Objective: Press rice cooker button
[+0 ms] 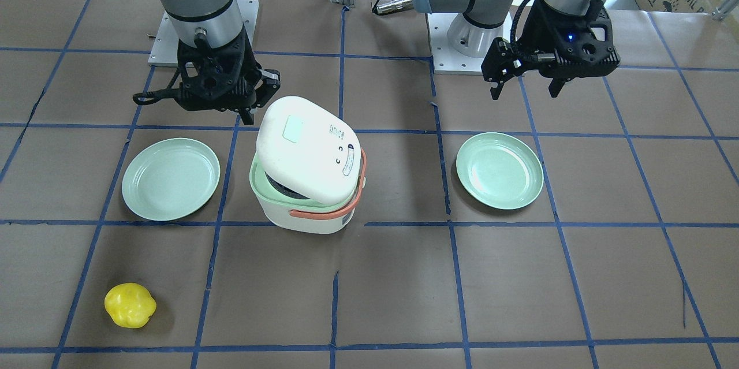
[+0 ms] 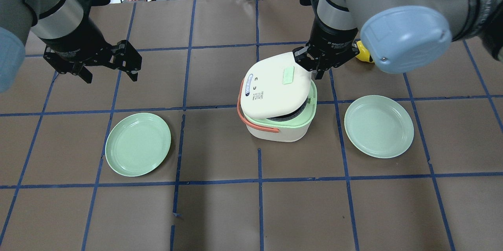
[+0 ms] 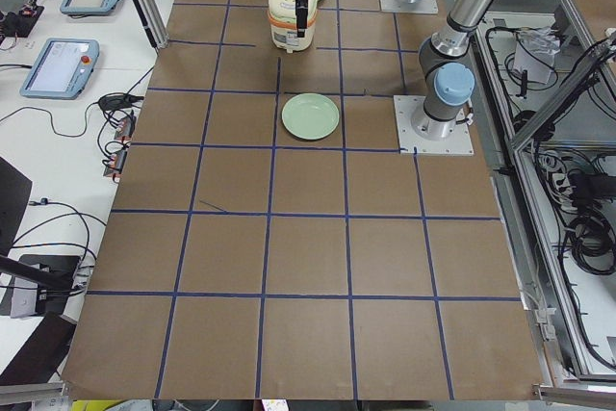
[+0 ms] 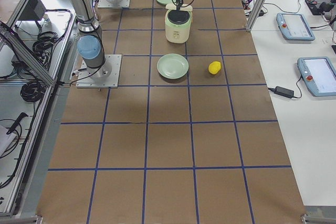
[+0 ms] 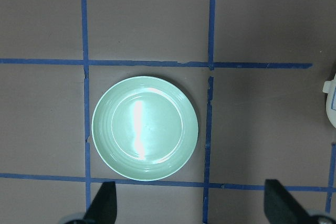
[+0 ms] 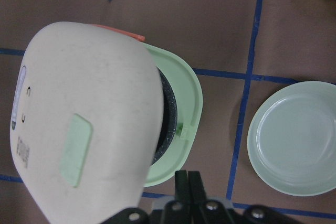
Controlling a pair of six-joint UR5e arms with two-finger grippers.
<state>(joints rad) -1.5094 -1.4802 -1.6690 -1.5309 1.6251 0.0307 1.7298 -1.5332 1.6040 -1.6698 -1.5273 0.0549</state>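
The white rice cooker (image 1: 306,149) with a pale green rim and an orange handle stands mid-table, and its lid (image 2: 275,88) is tilted up and partly open. The dark inner pot shows under the lid in the right wrist view (image 6: 167,124). A green tab (image 6: 183,129) sits on the rim's front. My right gripper (image 2: 316,71) is shut and empty, just off the cooker's front edge on its far side; it also shows in the right wrist view (image 6: 188,182). My left gripper (image 2: 110,76) is open and empty, high over a green plate (image 5: 145,127).
Two pale green plates lie on the table, one on my left (image 2: 138,144) and one on my right (image 2: 379,126). A yellow pepper-like object (image 1: 130,305) lies at the far right, partly hidden behind my right arm in the overhead view (image 2: 363,55).
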